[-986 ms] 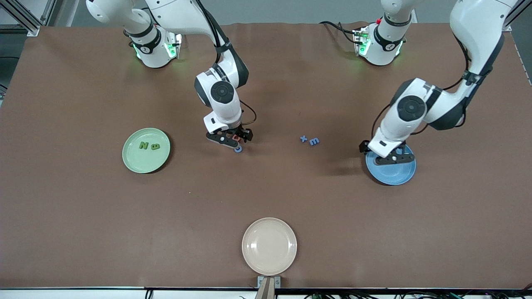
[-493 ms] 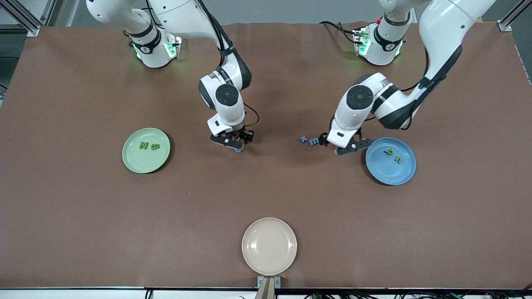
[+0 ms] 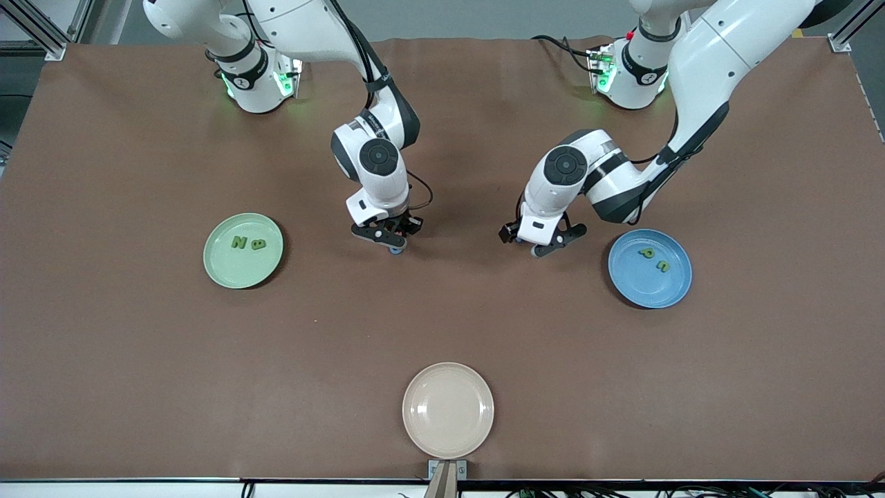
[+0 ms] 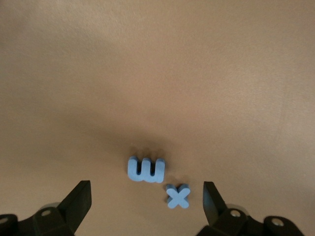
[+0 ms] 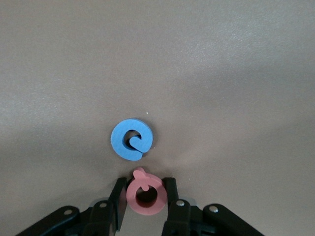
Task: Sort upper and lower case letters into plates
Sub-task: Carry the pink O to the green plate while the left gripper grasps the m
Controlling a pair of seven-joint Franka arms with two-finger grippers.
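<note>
Two arms work mid-counter over a brown mat, each end effector low over a pair of small letters.

The brown counter (image 3: 138, 346) fills the frame, with metal framing at the upper corners. The right end effector (image 5: 144, 206), at centre frame in the front view, is clenched on the red Q (image 5: 144, 195), with the blue e (image 5: 131, 139) lying just beside it on the mat. The left end effector (image 4: 146, 199), just toward the blue plate from there, is spread wide with the blue m (image 4: 146, 169) and blue x (image 4: 177, 196) lying between its fingers (image 4: 78, 202), untouched. The pale green plate (image 3: 222, 268) at mid-left holds the green N (image 3: 239, 242) and B (image 3: 258, 244); the blue plate (image 3: 632, 289) at mid-right holds the green p (image 3: 647, 253) and u (image 3: 662, 266). A cream plate (image 3: 448, 410) sits at bottom centre.
</note>
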